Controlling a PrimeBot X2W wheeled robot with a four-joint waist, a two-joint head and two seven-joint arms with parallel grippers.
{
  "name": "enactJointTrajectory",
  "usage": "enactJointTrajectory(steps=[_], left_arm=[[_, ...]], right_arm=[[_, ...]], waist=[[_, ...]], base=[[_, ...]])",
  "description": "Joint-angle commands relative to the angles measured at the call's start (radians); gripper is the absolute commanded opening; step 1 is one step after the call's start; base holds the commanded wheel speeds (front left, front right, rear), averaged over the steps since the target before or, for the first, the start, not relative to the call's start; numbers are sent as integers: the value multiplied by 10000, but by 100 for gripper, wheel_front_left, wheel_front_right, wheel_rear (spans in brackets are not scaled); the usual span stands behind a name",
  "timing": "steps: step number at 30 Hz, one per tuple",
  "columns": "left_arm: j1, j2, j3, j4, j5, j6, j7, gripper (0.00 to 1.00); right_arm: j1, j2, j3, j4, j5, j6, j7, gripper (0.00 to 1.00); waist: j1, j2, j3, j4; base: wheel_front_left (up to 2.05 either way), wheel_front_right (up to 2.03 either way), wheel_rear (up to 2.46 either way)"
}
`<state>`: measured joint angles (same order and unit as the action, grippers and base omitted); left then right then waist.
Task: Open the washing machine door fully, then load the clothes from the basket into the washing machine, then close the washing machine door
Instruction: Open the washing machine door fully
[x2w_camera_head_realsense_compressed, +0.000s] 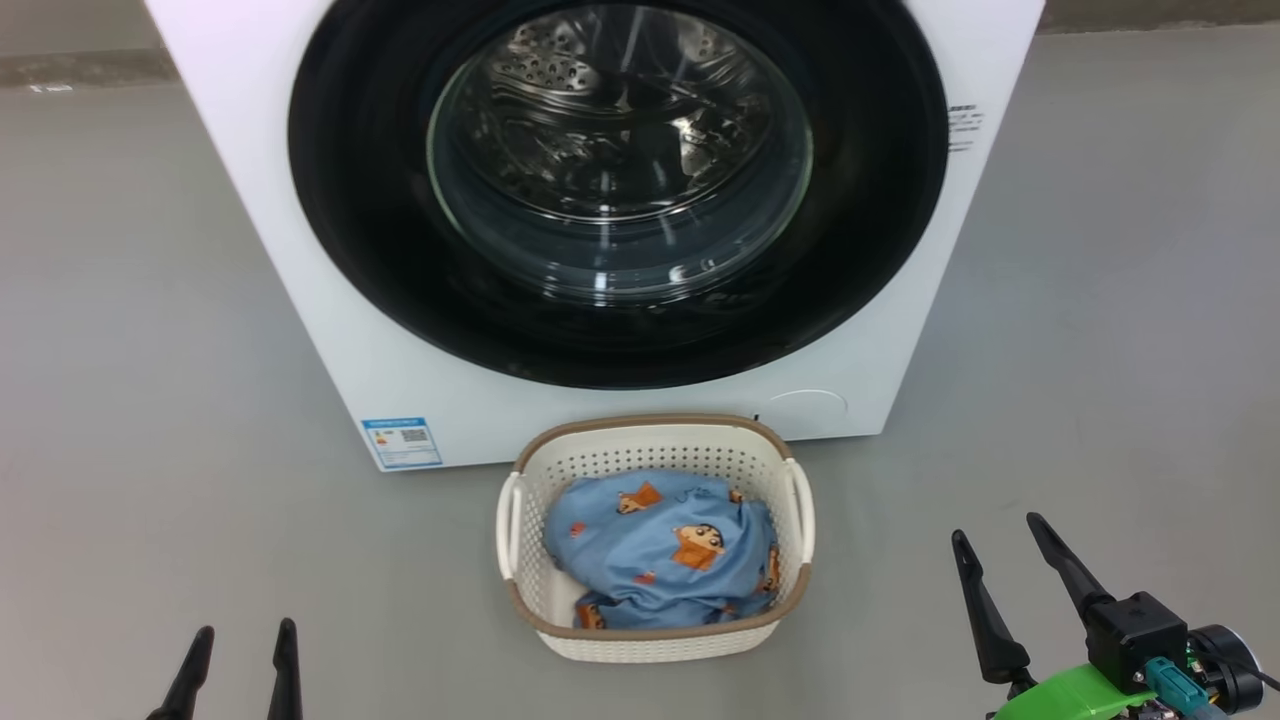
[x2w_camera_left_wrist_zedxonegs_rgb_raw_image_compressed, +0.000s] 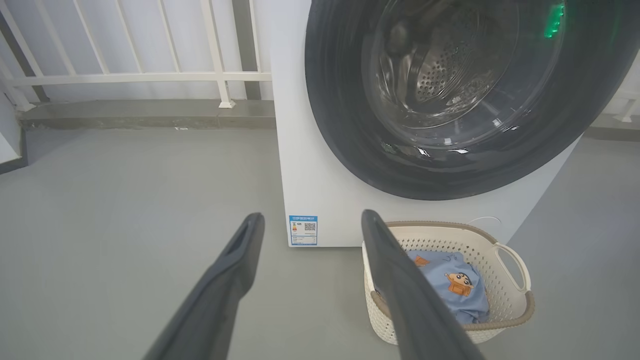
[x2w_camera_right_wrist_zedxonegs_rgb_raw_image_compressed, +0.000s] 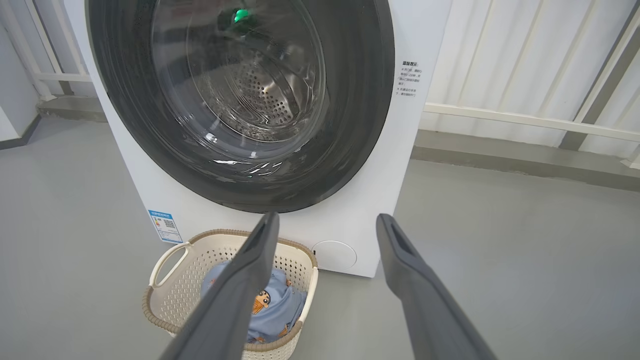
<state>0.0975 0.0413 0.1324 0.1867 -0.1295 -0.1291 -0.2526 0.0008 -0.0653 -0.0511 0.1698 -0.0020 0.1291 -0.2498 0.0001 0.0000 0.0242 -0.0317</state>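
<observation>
The big white front-loading washing machine (x2w_camera_head_realsense_compressed: 300, 250) stands at 12 o'clock in the head view. Its large round door (x2w_camera_head_realsense_compressed: 370, 250), a wide glossy black rim around a bulging clear glass bowl, lies closed against the front. The perforated steel drum (x2w_camera_head_realsense_compressed: 560, 70) shows through the glass. A blue label (x2w_camera_head_realsense_compressed: 401, 443) sits at the machine's 7 o'clock corner.

The small cream-white perforated plastic basket (x2w_camera_head_realsense_compressed: 655, 440) with a brown woven-look rim rests on the grey floor (x2w_camera_head_realsense_compressed: 150, 400), just at 6 o'clock of the door and close to the machine's front. The clothes (x2w_camera_head_realsense_compressed: 660, 550), a soft light blue bundle printed with orange-and-brown cartoon figures, lie inside it, below the rim.

The left gripper (x2w_camera_head_realsense_compressed: 246, 630) hangs at 8 o'clock of the basket and the right gripper (x2w_camera_head_realsense_compressed: 997, 527) at 3 o'clock. Both are well apart from the basket, their long dark fingers spread wide and empty.
</observation>
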Motion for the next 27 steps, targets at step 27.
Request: enactJointTrajectory(steps=[27], left_arm=[[-279,110,379,-322,-232,-16,-92,100]], right_arm=[[-209,-74,276,-231,26,16,-120,100]], waist=[[0,0,-20,34]], base=[[83,83,-167]])
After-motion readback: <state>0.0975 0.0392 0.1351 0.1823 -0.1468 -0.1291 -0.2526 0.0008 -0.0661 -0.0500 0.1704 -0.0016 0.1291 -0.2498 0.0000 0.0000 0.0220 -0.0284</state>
